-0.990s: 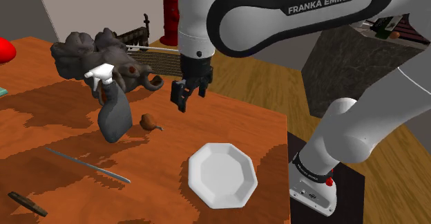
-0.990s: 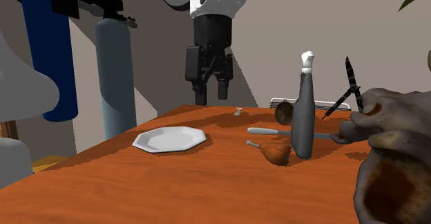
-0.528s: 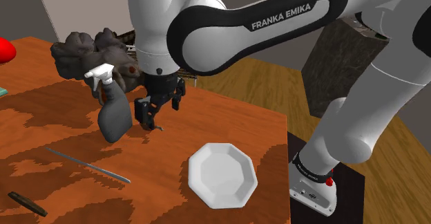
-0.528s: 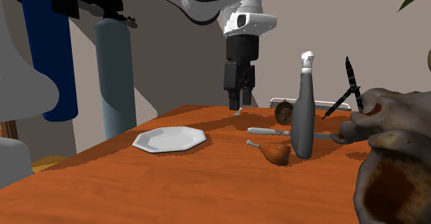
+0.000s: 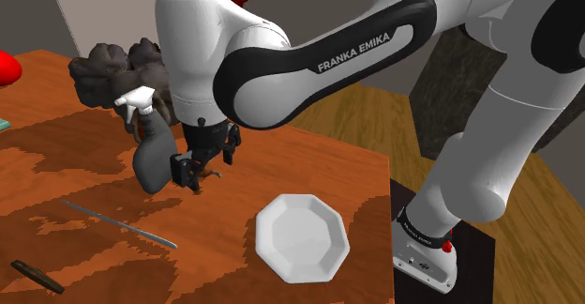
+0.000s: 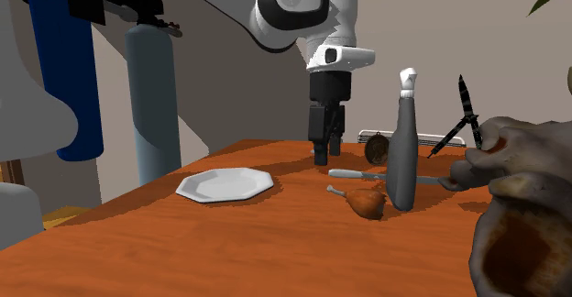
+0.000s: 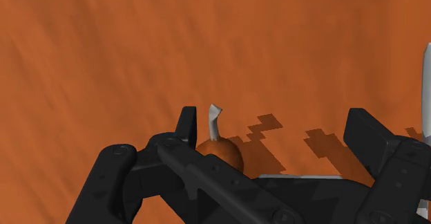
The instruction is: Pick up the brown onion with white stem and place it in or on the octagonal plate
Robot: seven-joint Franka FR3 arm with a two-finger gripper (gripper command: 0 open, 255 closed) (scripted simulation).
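Change noted: over the last second the gripper has swung away from the air above mid-table and dropped low, next to the grey spray bottle.
Pincer state: released. In the wrist view we see both black fingers standing well apart, clasping nothing.
Onion position: the brown onion, white stem up, lies on the orange-brown table where it lay before, just beside the spray bottle. It sits between the fingers but close to one of them; we cannot tell whether they touch.
Plate: the white octagonal plate is bare and well apart from the onion, nearer the stand.
Meaning for the task: we judge the approach nearly complete, the grasp not yet made, and the carry to the plate wholly outstanding.
Risk: the off-centre onion may roll on closing, and the spray bottle stands near.
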